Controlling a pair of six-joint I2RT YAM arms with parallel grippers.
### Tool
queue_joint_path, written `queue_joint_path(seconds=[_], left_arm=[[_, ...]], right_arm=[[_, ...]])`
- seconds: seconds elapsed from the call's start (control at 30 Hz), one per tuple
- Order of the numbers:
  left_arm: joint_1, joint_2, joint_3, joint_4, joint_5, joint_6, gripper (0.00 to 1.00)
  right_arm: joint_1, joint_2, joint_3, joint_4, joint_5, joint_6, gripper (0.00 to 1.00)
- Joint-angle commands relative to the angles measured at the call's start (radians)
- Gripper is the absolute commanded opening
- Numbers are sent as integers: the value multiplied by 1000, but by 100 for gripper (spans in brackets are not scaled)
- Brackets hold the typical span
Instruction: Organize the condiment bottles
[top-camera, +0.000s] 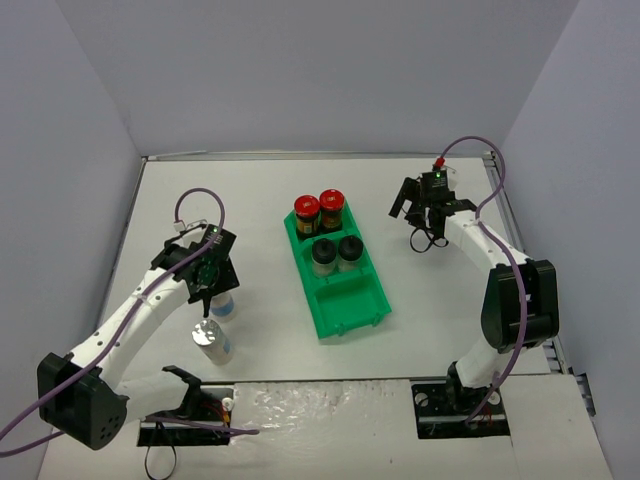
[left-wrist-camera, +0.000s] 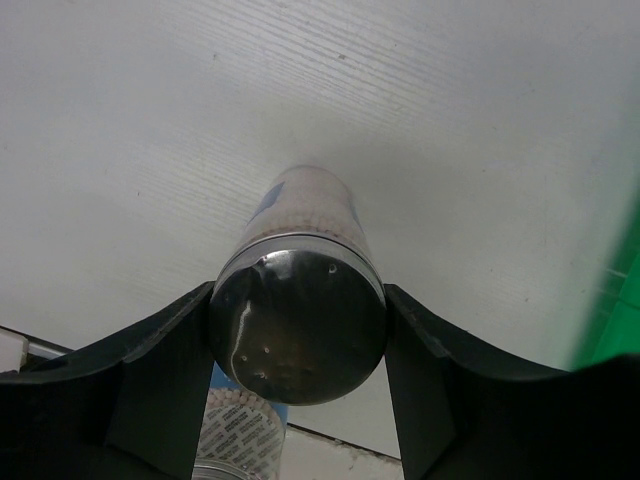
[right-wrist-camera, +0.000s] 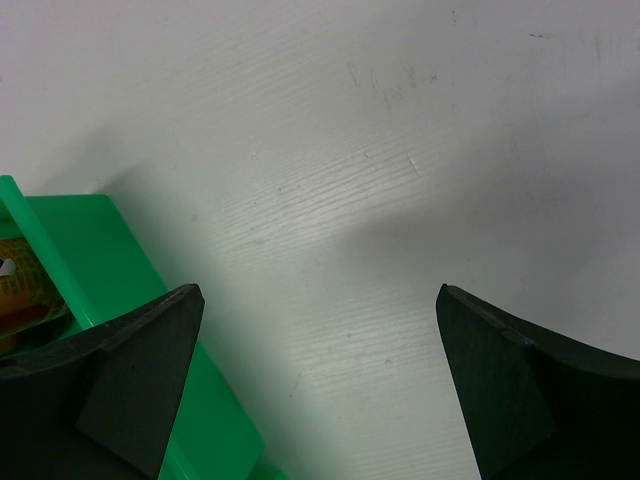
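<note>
Left claw (left-wrist-camera: 298, 300): closed on a silver-cap bottle (left-wrist-camera: 300, 215), with one finger (left-wrist-camera: 160, 380) bearing on each side at the cap's rim. The bottle is upright in the grip. Its base shows below the claw in the top view, resting on the table (left-wrist-camera: 150, 120). In the top view this claw (top-camera: 213, 288) sits left of the bin (top-camera: 350, 318) and well apart from it, over the left half of the table. A second silver-cap bottle (top-camera: 211, 340) stands upright and free just beside the held one, on the side nearer the arm bases. Its label also shows at the bottom of the left wrist view (left-wrist-camera: 240, 435). The bin lies near table centre, running at a slant from far-left to near-right. Its far compartment holds the two red-cap jars (top-camera: 307, 210) side by side. Its middle compartment holds the two black-cap bottles (top-camera: 324, 252), also side by side. Right claw (right-wrist-camera: 318, 290): fingers spread wide with only bare table between them. It is raised over the table, right of the bin's far end and apart from it. A corner of the bin (right-wrist-camera: 100, 260) shows at the left edge of its wrist view.
</note>
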Motion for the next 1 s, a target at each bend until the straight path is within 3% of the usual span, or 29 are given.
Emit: queue_joint_path(seconds=[0.0,0.27,0.57,0.97], left_arm=[[5,2,6,47,39,6,0],[-2,63,120,131,62,162,0],[-57,166,433,119,20,321,0],[-333,300,684,58,14,441,0]], right_arm=[[4,7,6,42,18,4,100],[5,5,13,41,15,5,100],[3,-6,15,39,20,7,100],[4,-21,14,38,29,6,100]])
